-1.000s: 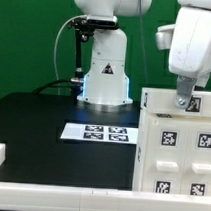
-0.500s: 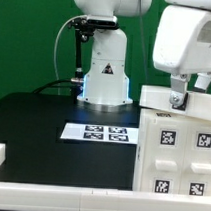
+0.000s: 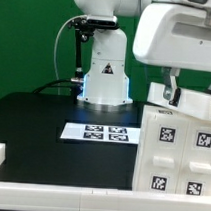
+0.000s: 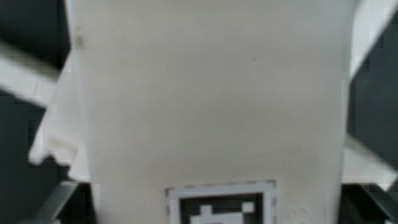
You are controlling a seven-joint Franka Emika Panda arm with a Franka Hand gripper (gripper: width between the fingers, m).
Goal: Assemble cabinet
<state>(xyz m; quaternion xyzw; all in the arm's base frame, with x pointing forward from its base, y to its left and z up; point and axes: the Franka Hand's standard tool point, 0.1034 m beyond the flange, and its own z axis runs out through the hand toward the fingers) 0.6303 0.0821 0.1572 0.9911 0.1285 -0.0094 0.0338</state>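
Note:
The white cabinet body [image 3: 181, 148] stands at the exterior view's right, and its near face bears several black-and-white tags. My gripper [image 3: 171, 95] hangs from the big white hand and is shut on a white block on top of the body, with the finger [image 3: 168, 90] pressed on it. The body looks slightly tilted. In the wrist view the white block fills the picture between the jaws, with one tag [image 4: 228, 207] close to them. The other panels and blocks are out of view.
The marker board [image 3: 102, 132] lies flat on the black table in front of the white robot pedestal [image 3: 103, 75] with its blue glow. A white rail [image 3: 3, 154] runs along the table's near left corner. A green wall stands behind.
My hand has turned, and more of it shows. The white block on the cabinet body has tilted with it.

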